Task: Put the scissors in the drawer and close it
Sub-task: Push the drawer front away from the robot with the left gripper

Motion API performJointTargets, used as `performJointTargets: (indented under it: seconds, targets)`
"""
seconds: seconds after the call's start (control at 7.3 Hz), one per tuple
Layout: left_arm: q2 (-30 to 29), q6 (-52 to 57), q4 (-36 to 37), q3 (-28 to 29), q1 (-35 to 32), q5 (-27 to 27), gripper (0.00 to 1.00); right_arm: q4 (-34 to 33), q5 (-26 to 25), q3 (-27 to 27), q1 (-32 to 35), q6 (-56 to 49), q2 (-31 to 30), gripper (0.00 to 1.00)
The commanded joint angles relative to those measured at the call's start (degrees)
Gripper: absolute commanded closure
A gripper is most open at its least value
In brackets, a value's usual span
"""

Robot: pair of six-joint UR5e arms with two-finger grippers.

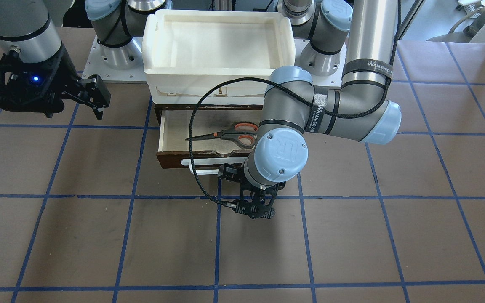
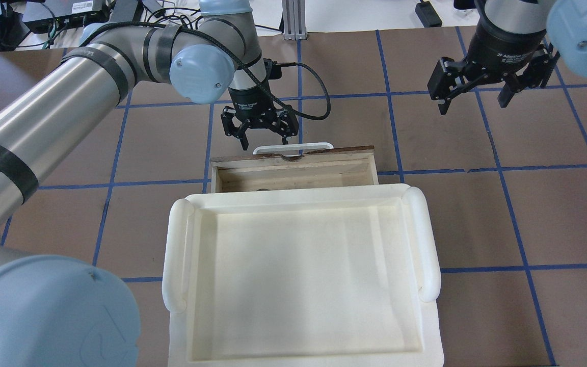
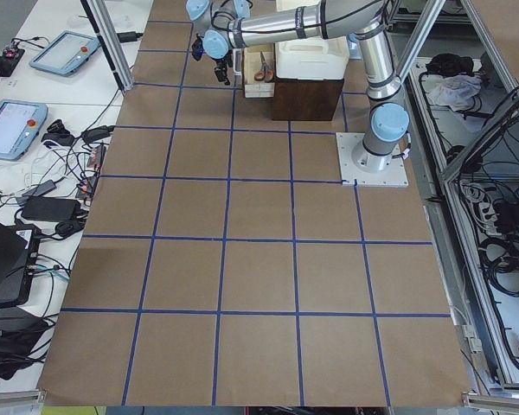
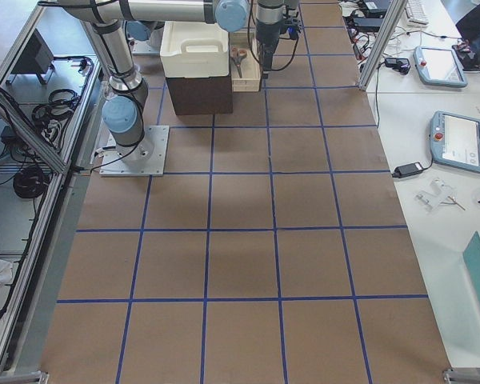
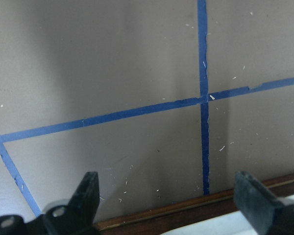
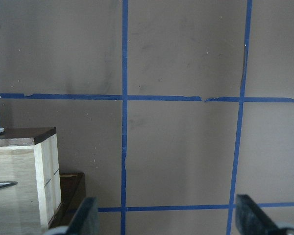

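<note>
1. Left gripper is hanging spread wide, gripping nothing, just beside drawer handle.
2. You're looking at brown-papered table w/ blue tape grid; tablets + cables are lying on side benches.
3. Right gripper is hovering spread, empty, well apart.
4. Scissors are lying flat inside open drawer, which is sticking out below white tray.

**Six cameras, one shared drawer**

The front-facing camera looks steeply down from one side of the table, fairly close to the drawer. The overhead camera looks down from the opposite side, sharing that drawer and the white tray. Two side cameras sit high and far back at the table's ends, looking along it. Both wrist cameras point down at the tabletop from close range, and each catches an edge of the drawer.
</note>
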Motion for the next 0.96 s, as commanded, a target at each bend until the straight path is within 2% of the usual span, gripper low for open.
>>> performJointTargets:
  seconds: [0.0, 0.82]
  targets:
    - [0.18, 0.00, -0.01, -0.41, -0.57, -0.09, 0.00, 0.00, -0.03, 0.02, 0.00, 0.05, 0.00, 0.00]
    - [2.55, 0.00, -0.19, -5.15, -1.37, 0.17, 0.00, -0.35, 0.49, -0.07, 0.00, 0.23, -0.08, 0.00]
